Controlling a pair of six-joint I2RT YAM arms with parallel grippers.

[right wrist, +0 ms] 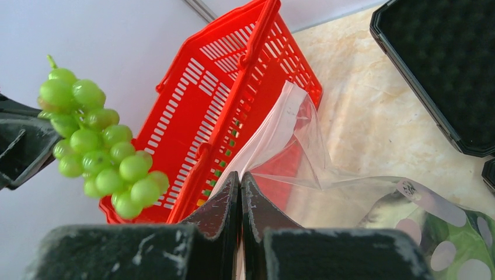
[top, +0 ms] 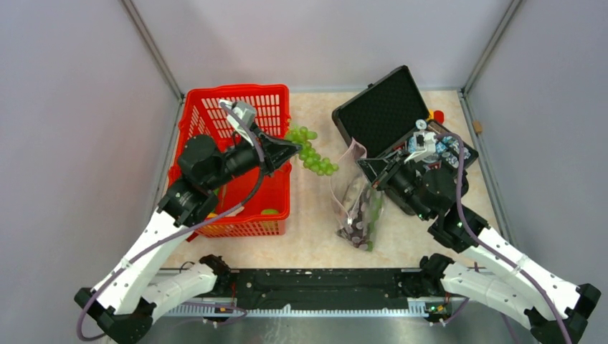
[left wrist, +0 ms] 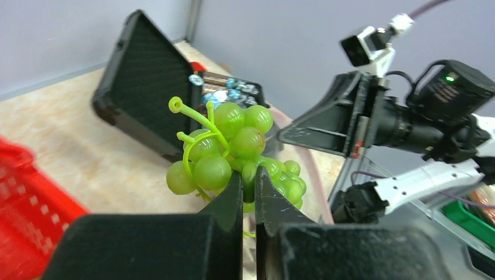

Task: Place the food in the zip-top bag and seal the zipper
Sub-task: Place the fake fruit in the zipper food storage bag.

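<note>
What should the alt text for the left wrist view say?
The left gripper is shut on a bunch of green grapes, held aloft. Behind them is an open black case, the right arm is at right, and a red basket corner shows at lower left.

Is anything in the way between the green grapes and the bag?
Nothing visible is. The left gripper holds the green grapes in the air beside the zip-top bag, with only open space between them. The right gripper pinches the bag's top edge, holding it up.
</note>
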